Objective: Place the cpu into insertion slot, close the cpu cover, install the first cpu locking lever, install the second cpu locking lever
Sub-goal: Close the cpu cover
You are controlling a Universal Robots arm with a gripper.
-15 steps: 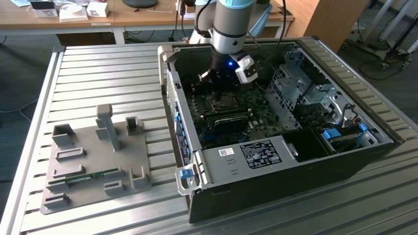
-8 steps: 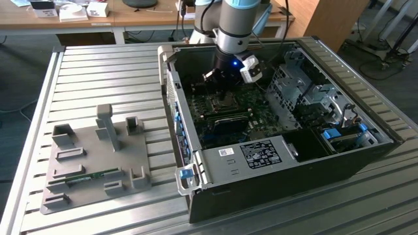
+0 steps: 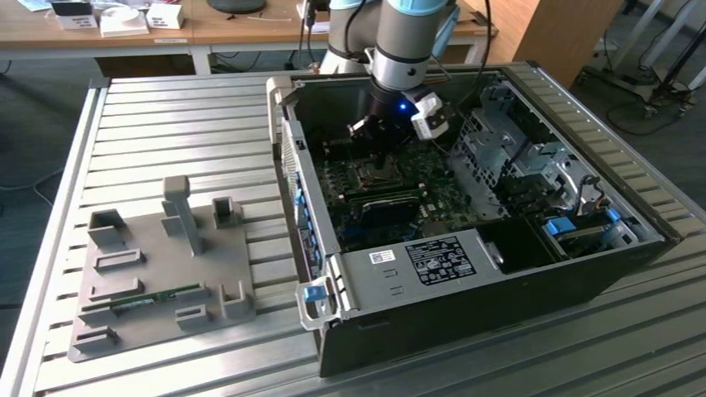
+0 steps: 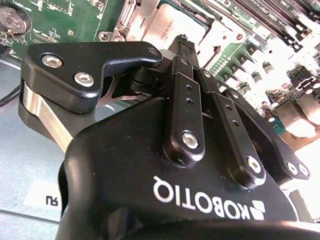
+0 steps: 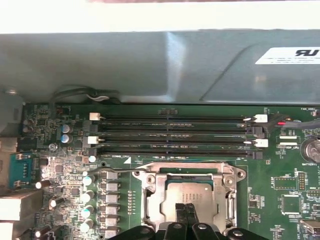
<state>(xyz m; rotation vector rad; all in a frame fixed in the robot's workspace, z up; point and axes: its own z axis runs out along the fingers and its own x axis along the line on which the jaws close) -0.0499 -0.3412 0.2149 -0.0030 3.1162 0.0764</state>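
My gripper (image 5: 187, 209) is shut, its two black fingertips (image 5: 181, 214) pressed together and resting on the dull silver cpu (image 5: 187, 192). The cpu lies in the insertion slot (image 3: 381, 172) of the green motherboard (image 5: 280, 180). Around the chip, the silvery cpu cover (image 5: 156, 197) lies flat over the socket. A thin wire locking lever (image 5: 112, 170) runs along the socket edge nearest the memory slots. In the second wrist view the gripper (image 4: 184, 41) meets just over the cpu (image 4: 172, 20). In the exterior view the gripper (image 3: 381, 161) reaches down into the open computer case (image 3: 497, 289).
Long black memory slots (image 5: 175, 132) run beside the socket, with the grey case wall (image 5: 150, 65) beyond them. A metal drive cage (image 3: 518, 157) and a grey box with a white label (image 3: 441, 256) crowd the case. A grey fixture plate (image 3: 165, 273) sits on the slatted table (image 3: 165, 124).
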